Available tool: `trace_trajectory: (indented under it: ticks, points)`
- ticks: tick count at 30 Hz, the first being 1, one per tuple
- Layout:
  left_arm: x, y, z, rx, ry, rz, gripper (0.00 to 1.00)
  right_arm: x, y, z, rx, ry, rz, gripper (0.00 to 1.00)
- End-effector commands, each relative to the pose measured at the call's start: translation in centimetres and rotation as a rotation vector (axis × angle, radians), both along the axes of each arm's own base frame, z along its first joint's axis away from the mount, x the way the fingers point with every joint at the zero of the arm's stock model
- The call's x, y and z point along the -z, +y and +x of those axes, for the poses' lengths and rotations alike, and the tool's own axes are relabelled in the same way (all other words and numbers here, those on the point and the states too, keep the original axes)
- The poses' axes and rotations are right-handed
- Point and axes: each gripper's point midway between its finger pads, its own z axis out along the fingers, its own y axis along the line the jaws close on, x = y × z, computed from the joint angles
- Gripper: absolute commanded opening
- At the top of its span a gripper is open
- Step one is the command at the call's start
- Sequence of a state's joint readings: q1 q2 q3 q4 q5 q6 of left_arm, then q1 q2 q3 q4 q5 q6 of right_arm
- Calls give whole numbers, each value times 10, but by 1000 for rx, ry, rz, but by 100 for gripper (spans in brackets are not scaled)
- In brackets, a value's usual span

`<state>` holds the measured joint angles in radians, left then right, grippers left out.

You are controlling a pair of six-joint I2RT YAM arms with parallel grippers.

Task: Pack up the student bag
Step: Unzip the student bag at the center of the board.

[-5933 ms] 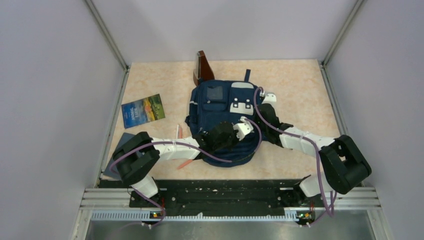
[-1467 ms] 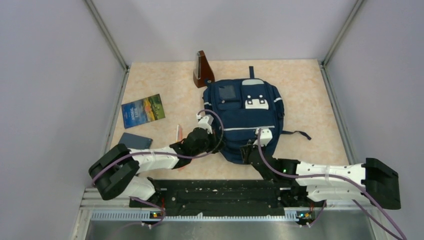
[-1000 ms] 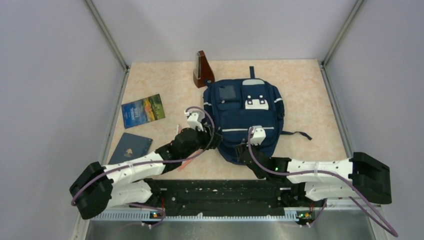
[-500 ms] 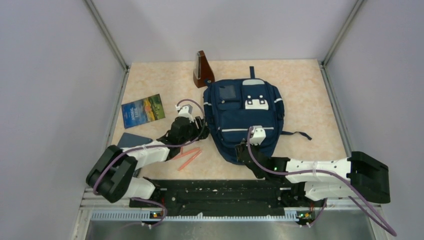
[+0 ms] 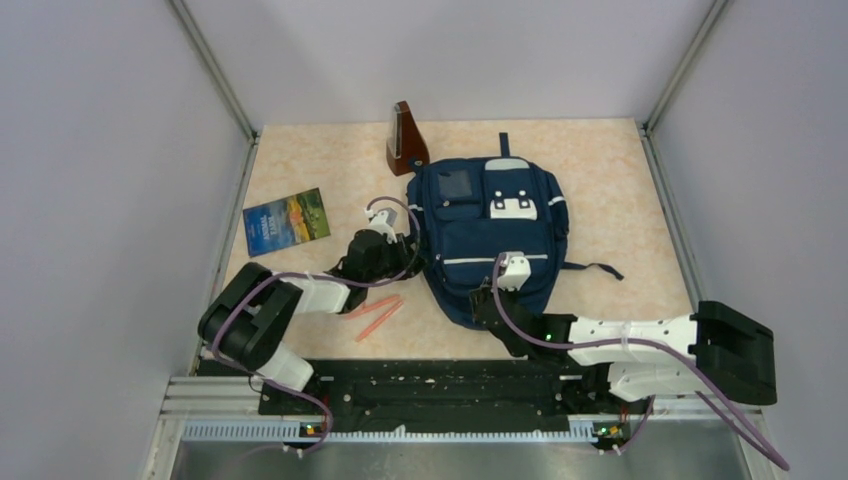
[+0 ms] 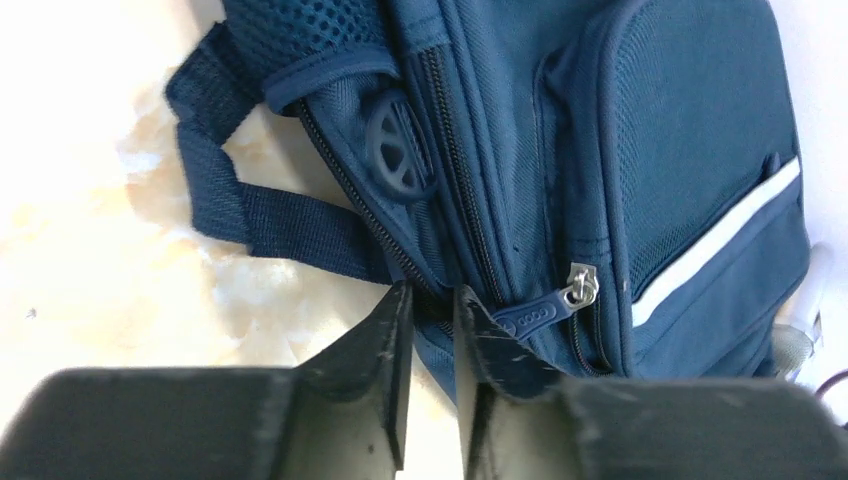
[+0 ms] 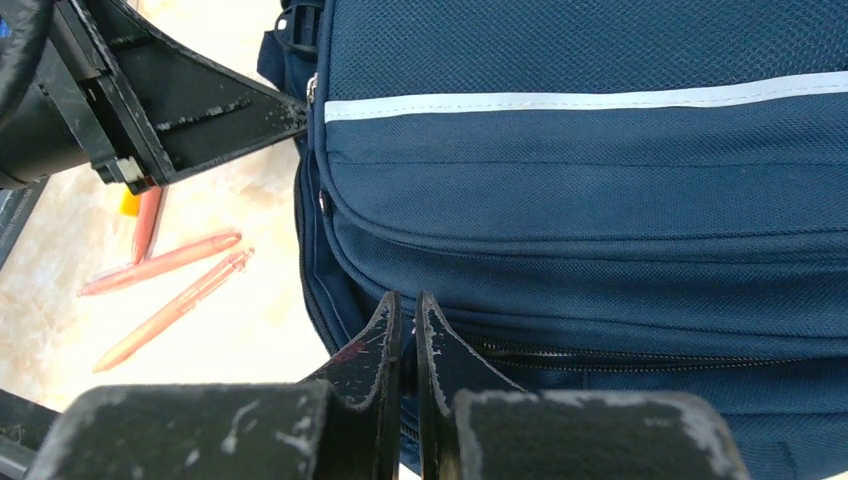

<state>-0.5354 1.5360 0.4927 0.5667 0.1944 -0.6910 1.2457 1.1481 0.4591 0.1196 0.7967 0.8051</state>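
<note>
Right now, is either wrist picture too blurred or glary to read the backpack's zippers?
Left wrist: zipper pull sharp, left pincer blurred toward the lens, table washed out bright. Right wrist: backpack weave crisp, right pincer soft. Top external: even light, no glare.

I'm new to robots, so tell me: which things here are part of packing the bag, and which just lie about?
In the job: bag; left gripper at its zip; right gripper at its near edge.
Lying about for now: book, pens, brown wedge.
</note>
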Motion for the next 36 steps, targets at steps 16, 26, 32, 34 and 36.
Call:
trace_trajectory:
  ticks: [16,26,32,34,36]
  points:
    - [-38,-26,-33,221,-181,-183,0,-50,99,11,-64,-58,268,0]
    - [-40,-17,-51,254,-256,-175,0,-58,111,64,10,-50,254,0]
    - [-43,-20,-55,278,-284,-188,0,-62,113,97,53,-51,202,0]
    - [-43,-19,-55,276,-289,-182,0,-65,111,107,68,-69,183,0]
    - [-40,-17,-53,266,-288,-163,0,-67,113,116,63,-74,174,0]
